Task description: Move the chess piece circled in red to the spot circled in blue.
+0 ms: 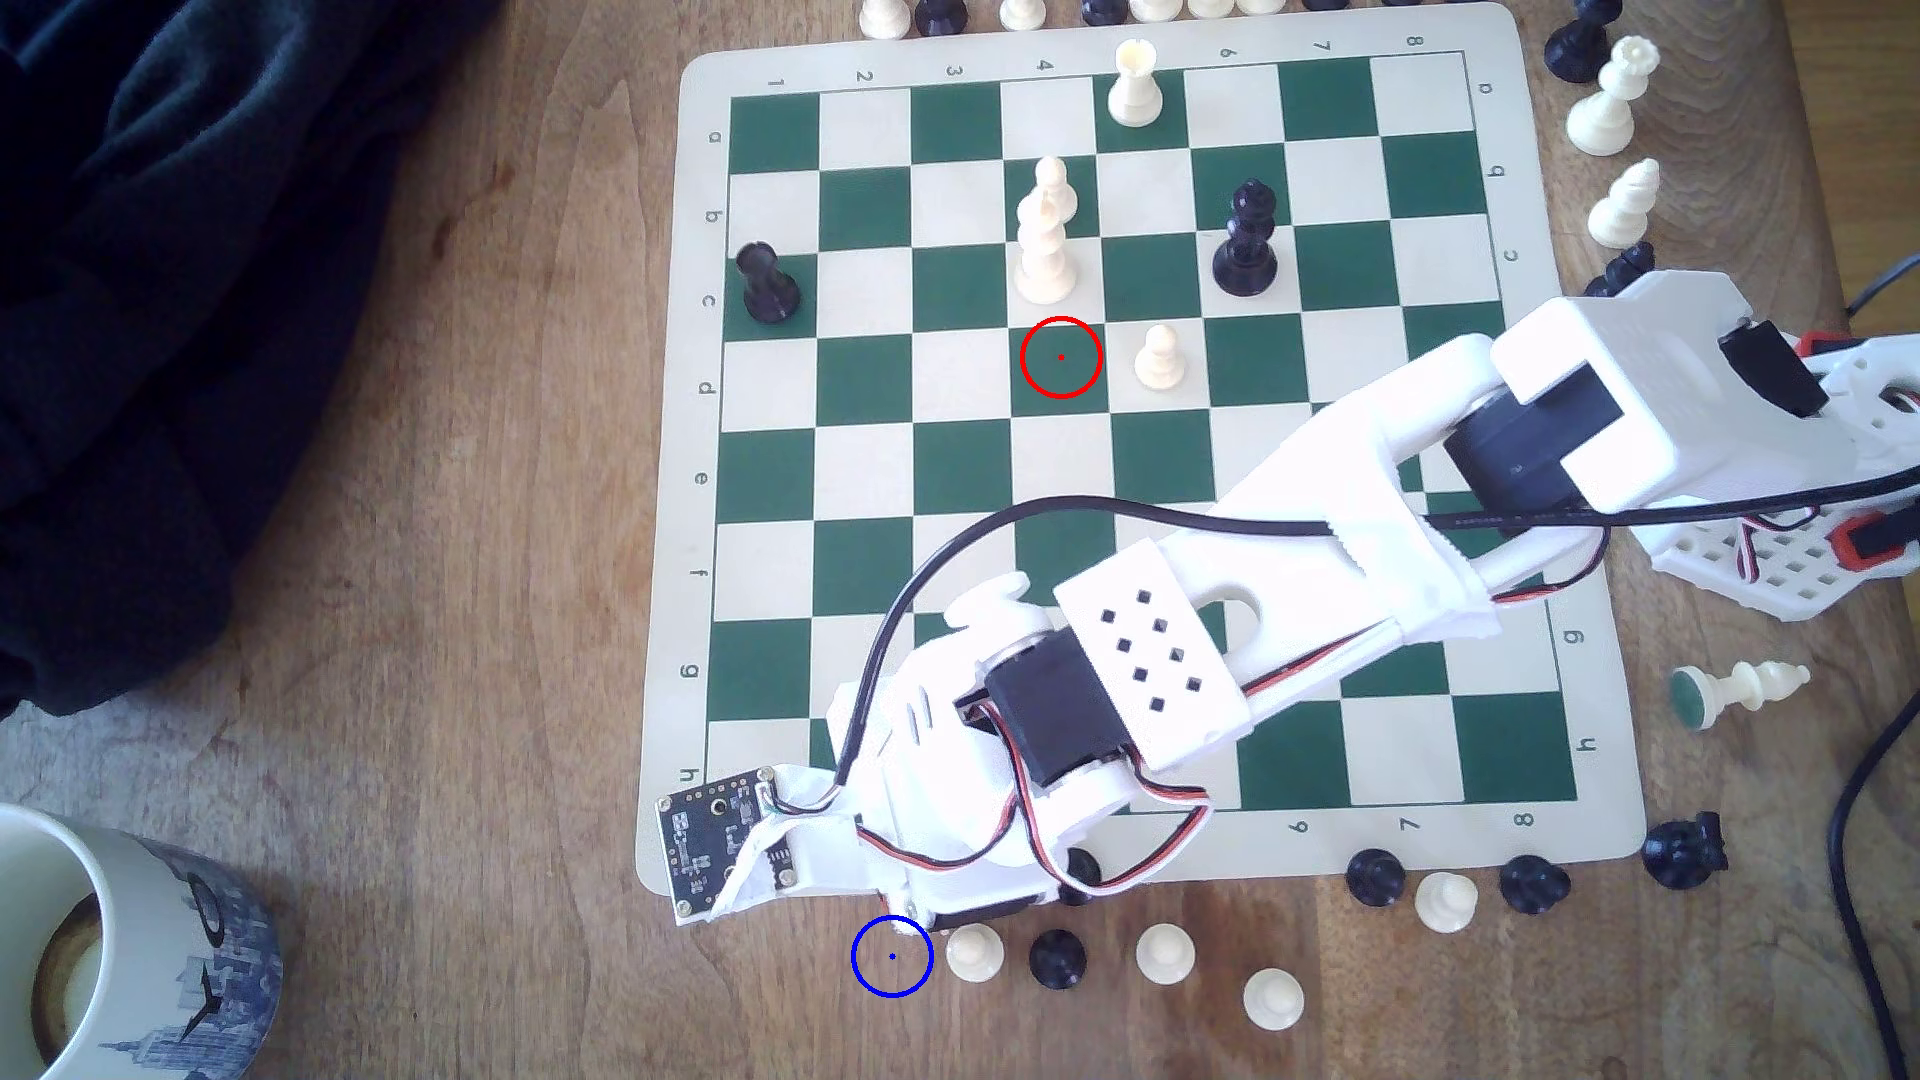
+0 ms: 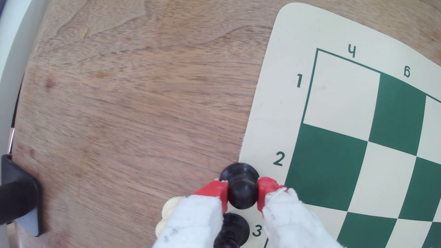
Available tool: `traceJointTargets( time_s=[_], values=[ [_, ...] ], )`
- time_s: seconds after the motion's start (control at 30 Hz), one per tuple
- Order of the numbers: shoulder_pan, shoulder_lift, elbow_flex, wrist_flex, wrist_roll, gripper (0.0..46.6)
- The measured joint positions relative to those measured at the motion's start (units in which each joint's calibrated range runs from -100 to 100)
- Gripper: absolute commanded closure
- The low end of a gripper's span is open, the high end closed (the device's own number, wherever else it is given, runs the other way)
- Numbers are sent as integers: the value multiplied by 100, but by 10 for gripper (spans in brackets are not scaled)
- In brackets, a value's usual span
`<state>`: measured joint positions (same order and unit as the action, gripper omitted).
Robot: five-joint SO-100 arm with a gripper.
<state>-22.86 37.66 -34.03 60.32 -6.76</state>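
Black pawn (image 2: pixel 241 190) pinched at the head between red fingertips (image 2: pixel 218 193) of the gripper (image 2: pixel 241 194), over the chess mat's (image 2: pixel 267 133) rim near the numeral 2. Second black pawn (image 2: pixel 232 230) and a cream pawn (image 2: pixel 168 209) just beside. Brown wooden table (image 2: pixel 133 107) beneath; blue ring (image 1: pixel 891 956) on bare wood, close to the gripper in the exterior view.

pawn (image 2: pixel 241 190) between end effector (image 2: pixel 242 195) fingers, at mat (image 2: pixel 269 133) edge

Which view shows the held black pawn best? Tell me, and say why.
The wrist view: the black pawn sits plainly between the gripper's red fingertips, head and base both visible. In the exterior view the arm covers it, near the blue ring.
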Motion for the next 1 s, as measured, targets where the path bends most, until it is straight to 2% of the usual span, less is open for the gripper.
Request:
traceJointTargets(
  time_s=[0.6, 0.87, 1.0],
  values=[
    [147, -92, -407, 637, -98, 305],
    [59, -1877, 633, 900, -166, 306],
    [7, -3000, 1573, 932, -195, 355]
  ],
)
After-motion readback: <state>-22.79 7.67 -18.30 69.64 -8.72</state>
